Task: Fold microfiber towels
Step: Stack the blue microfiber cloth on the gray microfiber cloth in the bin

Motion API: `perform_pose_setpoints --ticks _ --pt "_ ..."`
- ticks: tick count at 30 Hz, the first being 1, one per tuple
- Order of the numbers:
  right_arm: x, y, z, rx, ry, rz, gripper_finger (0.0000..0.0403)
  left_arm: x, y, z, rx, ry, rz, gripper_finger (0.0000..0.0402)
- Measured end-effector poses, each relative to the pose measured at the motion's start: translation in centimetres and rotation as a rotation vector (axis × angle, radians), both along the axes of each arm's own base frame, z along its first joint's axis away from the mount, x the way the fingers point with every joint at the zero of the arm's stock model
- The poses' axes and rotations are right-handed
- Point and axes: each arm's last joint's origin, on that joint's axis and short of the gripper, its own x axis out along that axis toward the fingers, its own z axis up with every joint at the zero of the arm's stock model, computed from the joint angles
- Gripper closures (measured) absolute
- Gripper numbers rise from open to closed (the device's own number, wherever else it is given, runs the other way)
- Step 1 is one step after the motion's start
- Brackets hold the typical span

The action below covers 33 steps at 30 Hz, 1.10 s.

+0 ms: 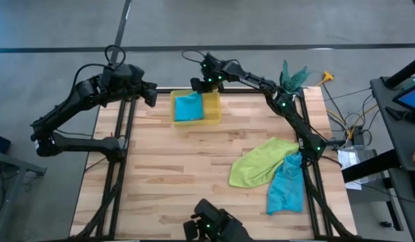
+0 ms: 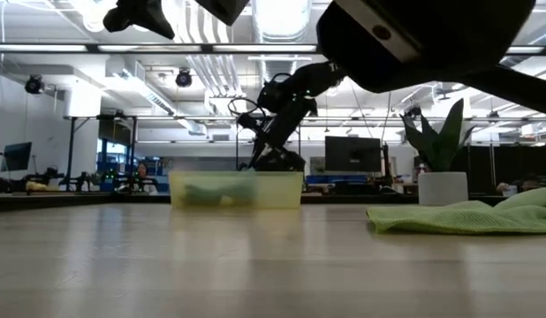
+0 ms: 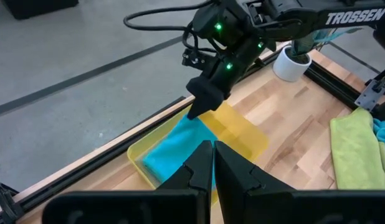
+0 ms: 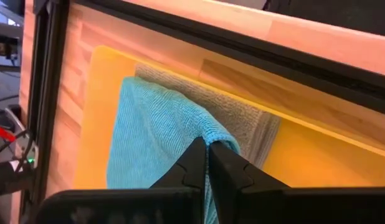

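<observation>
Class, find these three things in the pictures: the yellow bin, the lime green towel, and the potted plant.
yellow bin point(image 1: 213, 103): high view, bare right part of its floor.
lime green towel point(image 1: 256, 164): high view, middle of the cloth.
potted plant point(image 2: 442, 187): low view, its white pot.

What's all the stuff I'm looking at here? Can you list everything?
Yellow bin: one, translucent yellow, far middle of table.
Teal towel in bin: one, folded.
Grey towel: one, in bin under the teal one.
Lime green towel: one, loose, table's right side.
Second teal towel: one, crumpled beside the green one.
Potted plant: one, green, far right corner.
Table: one, wood.
Right gripper: shut, over bin.
Left gripper: shut, left of bin.
</observation>
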Motion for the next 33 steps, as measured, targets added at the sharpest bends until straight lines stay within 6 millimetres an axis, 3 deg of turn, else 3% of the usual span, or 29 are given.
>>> perform_pose_setpoints --ticks 13,23,28,33 --pt "0.1 0.2 -0.4 0.039 0.003 -0.016 0.0373 0.0 0.0 0.0 0.000 0.000 0.000 0.0402" --pt "0.0 0.3 -0.3 0.010 0.013 0.031 0.0276 0.0 0.0 0.0 0.000 0.001 0.000 0.0402" --pt "-0.2 0.3 1.1 -0.050 0.010 0.015 0.0235 0.1 0.0 -0.1 -0.004 0.004 -0.002 0.0402" --pt "0.2 0.3 2.4 -0.141 -0.048 0.034 0.0220 0.4 0.2 -0.7 -0.014 0.025 -0.004 0.0402"
